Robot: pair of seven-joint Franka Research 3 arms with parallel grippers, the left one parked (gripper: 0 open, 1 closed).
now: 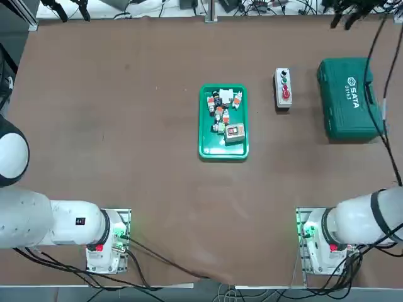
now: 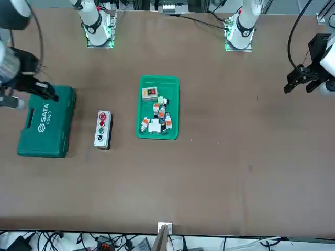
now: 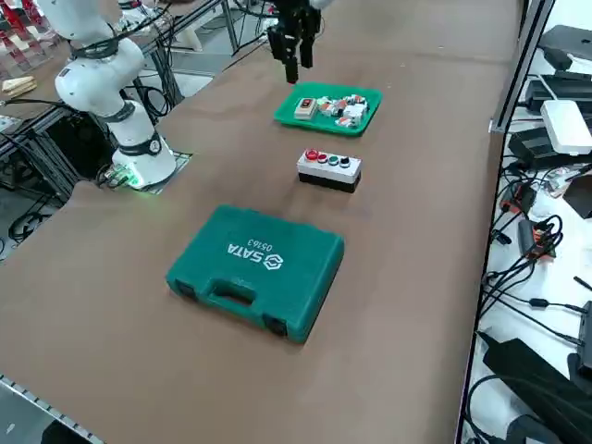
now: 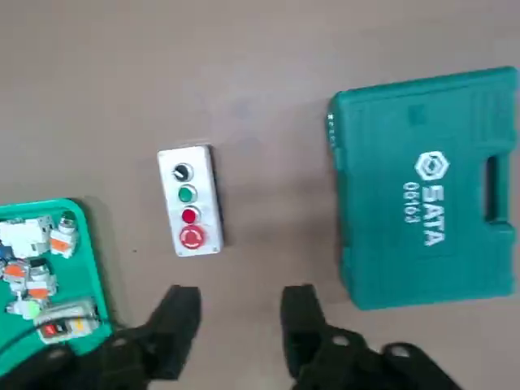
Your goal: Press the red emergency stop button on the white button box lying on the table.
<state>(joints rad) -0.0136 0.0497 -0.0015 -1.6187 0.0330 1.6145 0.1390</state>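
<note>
Beyond the far edge of the work surface ran a pale strip cluttered with black cables (image 1: 264, 7). In the right side view, a tangle of cables (image 3: 532, 236) and pale electronic boxes (image 3: 566, 125) lay off the right edge. On the left stood a metal frame (image 3: 46, 129). Lighting was even.

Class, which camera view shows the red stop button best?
The right wrist view: the red button faces the camera, large and uncovered, on the box. Top and front views show it as a small dot; the side view shows it at a slant.
</note>
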